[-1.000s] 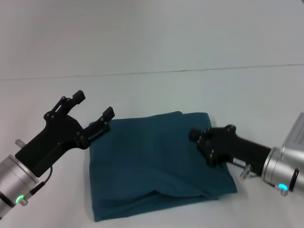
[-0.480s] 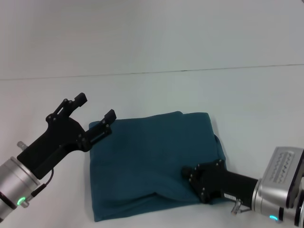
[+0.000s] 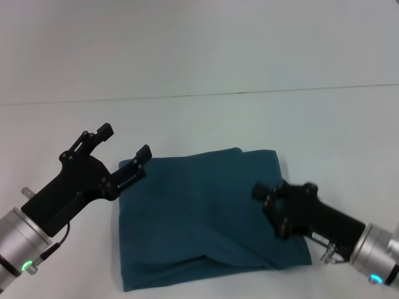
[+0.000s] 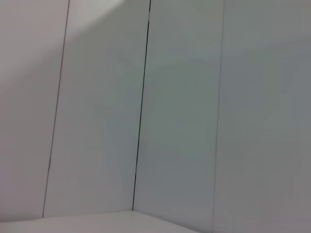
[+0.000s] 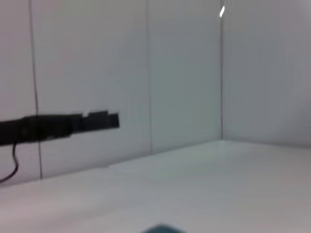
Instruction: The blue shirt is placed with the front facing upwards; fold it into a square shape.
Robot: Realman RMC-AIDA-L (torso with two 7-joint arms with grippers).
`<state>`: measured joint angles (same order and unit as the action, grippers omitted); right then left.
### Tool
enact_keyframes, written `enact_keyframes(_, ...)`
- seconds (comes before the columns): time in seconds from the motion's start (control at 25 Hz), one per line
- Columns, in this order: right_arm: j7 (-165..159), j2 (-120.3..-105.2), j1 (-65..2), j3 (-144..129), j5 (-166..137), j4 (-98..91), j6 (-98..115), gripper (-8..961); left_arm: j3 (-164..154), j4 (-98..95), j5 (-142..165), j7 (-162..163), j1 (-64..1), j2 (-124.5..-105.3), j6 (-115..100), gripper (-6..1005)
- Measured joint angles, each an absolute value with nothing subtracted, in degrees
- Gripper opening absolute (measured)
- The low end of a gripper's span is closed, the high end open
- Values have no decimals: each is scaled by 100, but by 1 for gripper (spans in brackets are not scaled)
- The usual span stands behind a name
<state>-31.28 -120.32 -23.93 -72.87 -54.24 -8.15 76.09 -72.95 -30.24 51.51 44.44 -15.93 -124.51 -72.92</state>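
The blue shirt (image 3: 199,218) lies folded into a rough square on the white table (image 3: 336,131), in the near middle of the head view. Only plain teal cloth faces up. Its far edge runs fairly straight, with a small overlap step near the far middle. Along the near edge a loose upper layer bulges and casts a fold line above the bottom layer, and the near right corner sticks out a little toward the right arm.

The left gripper (image 3: 126,143) hangs well above the shirt's far left corner, carried by a black bracket on a silver forearm that comes in from the lower left. Its two fingers (image 3: 142,153) are spread wide apart with nothing between them; one tip is over the corner of the cloth, the other out over bare table.

The right gripper (image 3: 274,198) sits over the shirt's right edge, its black body covering part of that side of the cloth. Whether its jaws are spread or pressed together cannot be told from here, nor whether it touches the fabric.

The left wrist view shows only pale wall panels (image 4: 184,116) with dark seams and a strip of white table. The right wrist view shows the table, the wall, a sliver of teal cloth at the picture's edge, and the other arm's black finger farther off.
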Motion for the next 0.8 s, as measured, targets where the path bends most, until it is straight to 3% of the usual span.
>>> enact_keyframes(0.24,-3078,-12098,-3101,-7760,-5421,-535,7266,42,-7201,-3011,5111,4438,-1521,-12454,-7379,916)
enact_keyframes(0.8,-3630,-12143,-3552,-9312,-5642,-524,6123,53,-7124,-3004,5131,4437,-1494,-12454,-7389,916)
